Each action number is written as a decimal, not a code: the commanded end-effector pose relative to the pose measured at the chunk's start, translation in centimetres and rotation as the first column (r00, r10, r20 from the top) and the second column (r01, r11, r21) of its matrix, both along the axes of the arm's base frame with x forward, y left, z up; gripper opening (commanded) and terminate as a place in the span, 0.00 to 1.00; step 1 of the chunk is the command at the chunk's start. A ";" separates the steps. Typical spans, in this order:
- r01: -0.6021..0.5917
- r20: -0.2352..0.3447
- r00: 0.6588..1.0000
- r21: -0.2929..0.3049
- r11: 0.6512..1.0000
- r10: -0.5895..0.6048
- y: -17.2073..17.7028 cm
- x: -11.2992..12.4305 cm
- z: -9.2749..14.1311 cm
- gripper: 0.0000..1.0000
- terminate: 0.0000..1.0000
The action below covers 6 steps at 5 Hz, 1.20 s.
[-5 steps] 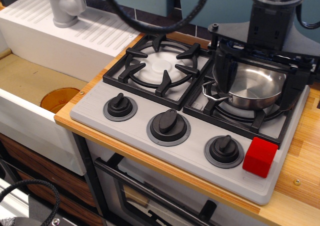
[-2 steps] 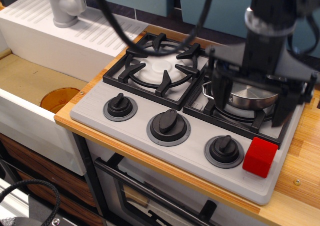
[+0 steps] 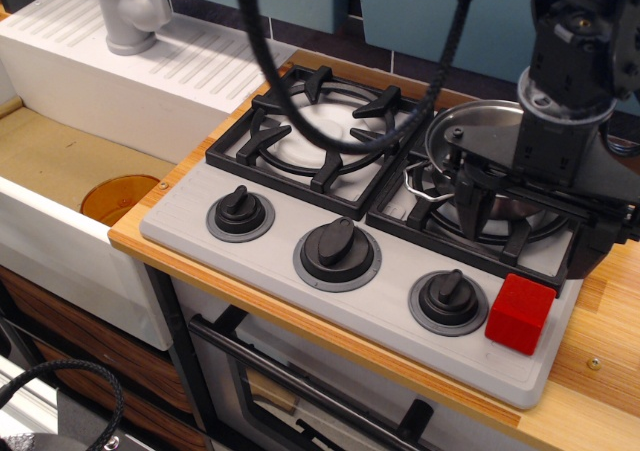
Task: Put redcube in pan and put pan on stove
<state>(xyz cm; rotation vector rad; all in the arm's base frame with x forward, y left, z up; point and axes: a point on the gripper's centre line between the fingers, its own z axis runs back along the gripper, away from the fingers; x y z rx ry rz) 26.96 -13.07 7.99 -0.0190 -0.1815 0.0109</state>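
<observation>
Red cube (image 3: pixel 520 314) sat on the stove (image 3: pixel 300 291) at 5 o'clock, untouched. Steel pan (image 3: pixel 480 131) rested on the right burner. Hand (image 3: pixel 530 231) hung spread wide, empty, in front of the pan.

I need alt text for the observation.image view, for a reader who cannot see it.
A robot arm's tool hangs in front of a steel pan on the right burner of a grey toy stove. A red cube sits on the stove's front right corner, outside the pan; a white sink unit is at left.
</observation>
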 end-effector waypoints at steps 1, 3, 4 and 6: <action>0.035 0.049 0.998 -0.004 0.999 -0.034 -0.2 1.2 -0.3 1.00 0.00; 0.022 0.064 0.998 -0.003 1.000 -0.022 -0.9 1.0 -0.8 1.00 0.00; 0.026 0.079 0.997 -0.003 1.000 -0.025 -1.1 0.9 -1.5 1.00 0.00; 0.021 0.102 0.995 0.000 1.000 -0.020 -1.7 0.8 -2.4 1.00 0.00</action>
